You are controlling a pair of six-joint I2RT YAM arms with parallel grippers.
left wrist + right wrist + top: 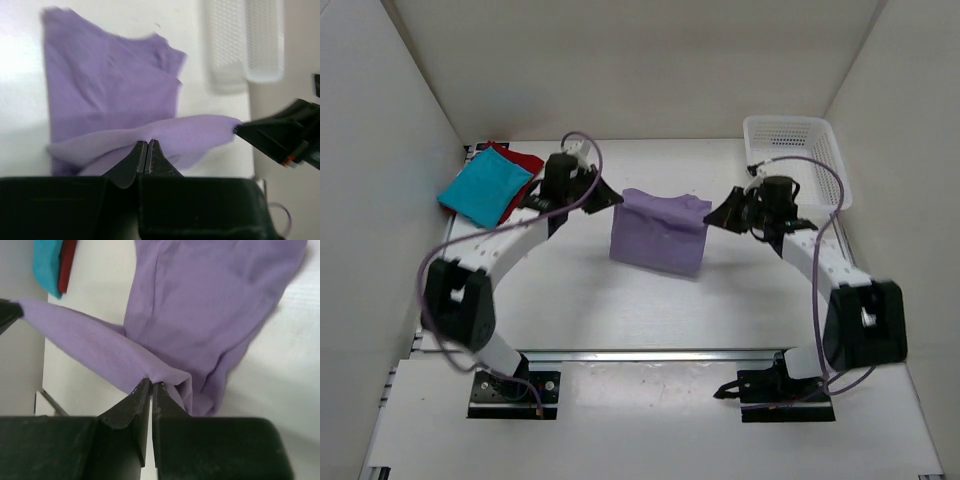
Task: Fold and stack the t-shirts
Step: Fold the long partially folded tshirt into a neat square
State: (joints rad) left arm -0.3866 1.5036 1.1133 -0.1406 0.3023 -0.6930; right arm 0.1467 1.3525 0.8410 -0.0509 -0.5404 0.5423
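White table (pixel 580 300), top view: walled; teal shirt (pixel 485 190) folded on red shirt (pixel 525 160), far-left corner; lavender shirt (pixel 660 235) mid-table, edge raised between my left gripper (pixel 615 197) and right gripper (pixel 713 213).
Left wrist: jaws pinching lavender hem; basket (pixel 245 45) beyond.
Right wrist: jaws pinching the same hem.
Progress: two look stacked; lavender's folding and stacking remain.
Room: open near side; wall crowds the stack.

- L arm (pixel 510 240): base near-left, elbow out left, forearm reaching far & rightward; L jaws pinched tight on a lifted corner of lavender t-shirt (pixel 660 235).
- R arm (pixel 815 255): mirrored, elbow out right, wrist pointing left; R jaws clamped on opp. corner.
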